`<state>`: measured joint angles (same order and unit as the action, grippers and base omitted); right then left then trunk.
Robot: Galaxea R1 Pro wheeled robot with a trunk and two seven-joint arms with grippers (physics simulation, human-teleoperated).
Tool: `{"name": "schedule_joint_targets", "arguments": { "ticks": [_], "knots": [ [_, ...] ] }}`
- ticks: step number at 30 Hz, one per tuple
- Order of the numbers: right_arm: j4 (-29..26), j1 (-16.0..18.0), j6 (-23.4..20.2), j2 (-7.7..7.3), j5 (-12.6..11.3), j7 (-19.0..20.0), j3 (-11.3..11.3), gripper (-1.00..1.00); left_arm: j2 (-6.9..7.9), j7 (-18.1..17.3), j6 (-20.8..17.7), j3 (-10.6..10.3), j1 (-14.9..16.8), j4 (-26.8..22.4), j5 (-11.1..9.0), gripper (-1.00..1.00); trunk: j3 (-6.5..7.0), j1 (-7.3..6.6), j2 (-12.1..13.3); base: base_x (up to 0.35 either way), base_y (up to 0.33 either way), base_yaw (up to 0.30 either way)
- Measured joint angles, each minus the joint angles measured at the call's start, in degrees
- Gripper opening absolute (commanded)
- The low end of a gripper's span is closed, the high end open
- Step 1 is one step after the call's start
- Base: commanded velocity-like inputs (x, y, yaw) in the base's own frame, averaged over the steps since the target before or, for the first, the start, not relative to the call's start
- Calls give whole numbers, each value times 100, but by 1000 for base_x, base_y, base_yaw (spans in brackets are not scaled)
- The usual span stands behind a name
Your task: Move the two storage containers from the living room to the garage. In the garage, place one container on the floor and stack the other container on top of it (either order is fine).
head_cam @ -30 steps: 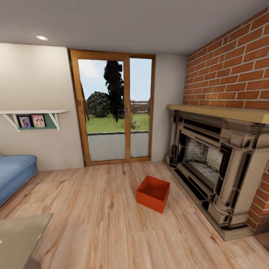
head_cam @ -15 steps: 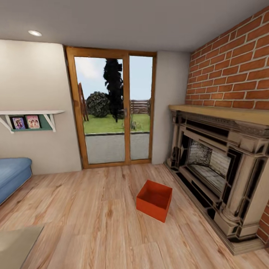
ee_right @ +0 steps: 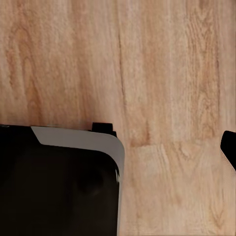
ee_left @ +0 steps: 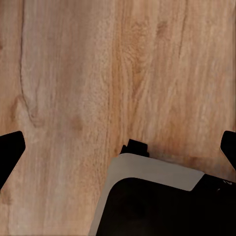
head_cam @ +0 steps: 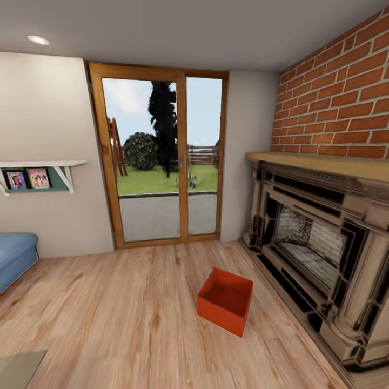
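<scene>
Your left gripper (ee_left: pixel 118 147) hangs over the light wood-plank floor (ee_left: pixel 73 73) with its two dark fingertips (ee_left: pixel 10 150) spread wide at opposite edges of the left wrist view; nothing sits between them. Part of the robot's grey-and-black base (ee_left: pixel 157 201) lies below it. Of your right gripper, a single dark fingertip (ee_right: pixel 229 147) shows at the edge of the right wrist view, over the same plank floor beside the base (ee_right: pixel 59 182), so you cannot tell whether those fingers are spread or closed.

Further out, in the head view, one storage container (head_cam: pixel 225 300) sits on the plank floor of the living room (head_cam: pixel 135 302), ahead and slightly to the right, turned at an angle. It is an open-top orange-red bin, and it appears empty. It stands near the fireplace (head_cam: pixel 319 254) without touching it. The red brick wall (head_cam: pixel 340 102) rises above the wooden mantel on the right.

At the far wall, the wood-framed glass door (head_cam: pixel 162 162) shows grass, a bush and a fence outside. To the left, a small wall shelf (head_cam: pixel 38 173) holds two framed pictures, too small to read. A blue sofa (head_cam: pixel 13 256) edges in at the left. You can see no readable writing, brands or labels.
</scene>
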<state>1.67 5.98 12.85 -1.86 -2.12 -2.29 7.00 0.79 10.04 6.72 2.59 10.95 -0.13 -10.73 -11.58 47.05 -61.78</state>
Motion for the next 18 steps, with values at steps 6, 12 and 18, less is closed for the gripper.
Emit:
{"name": "schedule_joint_targets", "arguments": {
  "ticks": [6, 12, 18],
  "knots": [
    [0, -1, 0, 0, 10, 1, 3, 100, 0, 1, 5, 0, 1, 1, 6, 100, 0, 0, 0, 326, 109, -213],
    [0, -1, -4, 0, 12, 1, 4, 100, 0, 2, 6, 0, 1, 2, 7, 100, 0, 0, 0, 326, 135, -244],
    [0, -1, 3, 0, 13, 1, 8, 100, -5, 6, 9, 0, 1, 2, 3, 100, 0, 0, 0, 326, 142, -247]
  ]
}}
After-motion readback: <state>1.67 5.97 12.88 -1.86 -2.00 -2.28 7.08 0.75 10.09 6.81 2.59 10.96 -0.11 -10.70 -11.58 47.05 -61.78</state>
